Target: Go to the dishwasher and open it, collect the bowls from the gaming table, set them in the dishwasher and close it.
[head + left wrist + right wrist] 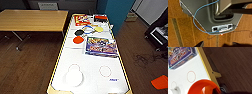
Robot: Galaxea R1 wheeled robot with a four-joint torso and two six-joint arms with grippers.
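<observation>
The gaming table [60, 57] has a white playing surface and a yellow rim. At its far half lie a black bowl [79, 32], an orange-red bowl [78, 39], a yellow bowl [99, 29] and a blue ring-shaped one [87, 29]. Another orange bowl [204, 87] sits large and close in the right wrist view, beside the table's rim [205, 68], with my right gripper [218, 91] shut on it. That bowl [160, 82] hangs over the floor to the table's right. My left gripper [218, 45] is open over wooden floor, nothing between its fingers. The dishwasher is out of view.
Game boxes [101, 46] [81, 20] lie on the gaming table, and a white pusher [74, 77] sits at its near end. A wooden table [32, 20] stands to the left, a teal pillar [117, 12] behind. Dark equipment [157, 32] and cables [142, 58] are on the right.
</observation>
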